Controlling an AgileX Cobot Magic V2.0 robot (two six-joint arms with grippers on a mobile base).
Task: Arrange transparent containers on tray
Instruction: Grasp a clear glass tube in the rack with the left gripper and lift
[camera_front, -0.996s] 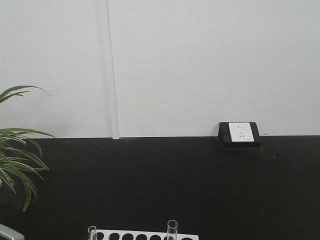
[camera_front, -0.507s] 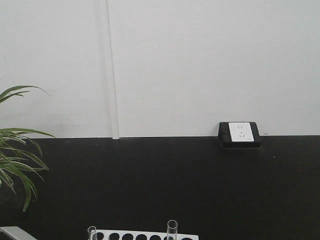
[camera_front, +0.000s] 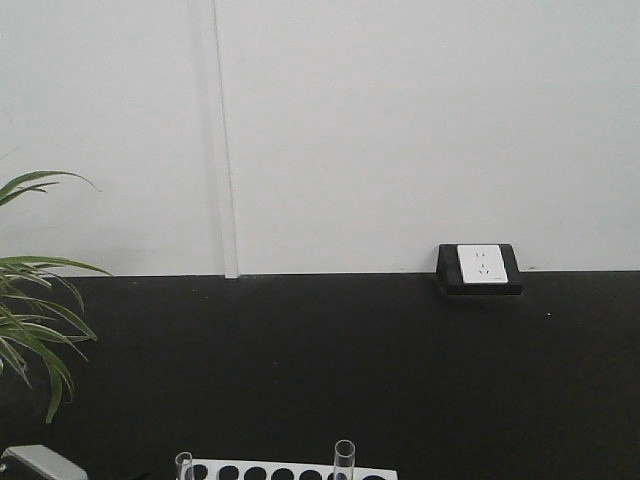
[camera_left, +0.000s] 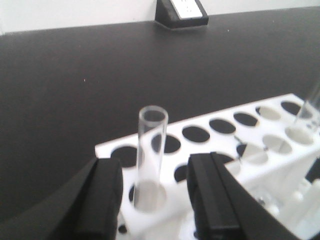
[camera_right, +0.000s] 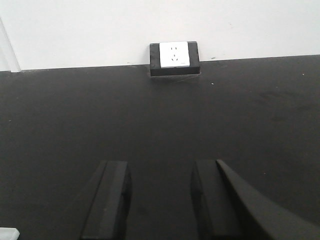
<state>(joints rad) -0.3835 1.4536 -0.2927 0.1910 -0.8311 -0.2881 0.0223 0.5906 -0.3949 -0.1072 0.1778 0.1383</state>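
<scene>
A clear test tube (camera_left: 150, 155) stands upright in a near hole of the white rack (camera_left: 170, 220). My left gripper (camera_left: 155, 200) is open around it, with a black finger on each side and a gap between each finger and the glass. A second tube (camera_left: 310, 110) stands at the rack's far right. The front view shows only the upper parts of the two tubes (camera_front: 184, 464) (camera_front: 344, 458) above the rack (camera_front: 300, 468). My right gripper (camera_right: 160, 200) hangs open over bare black tabletop with nothing between its fingers. The tray is the white rack.
A black-and-white power socket (camera_front: 478, 266) sits at the back of the black table against the white wall. A green plant (camera_front: 30, 310) leans in at the left. A grey part of the left arm (camera_front: 40, 462) shows at the bottom left.
In the front view the grey part of the left arm has crept rightward and shows more at the bottom-left corner. The rack and both tubes have not moved.
</scene>
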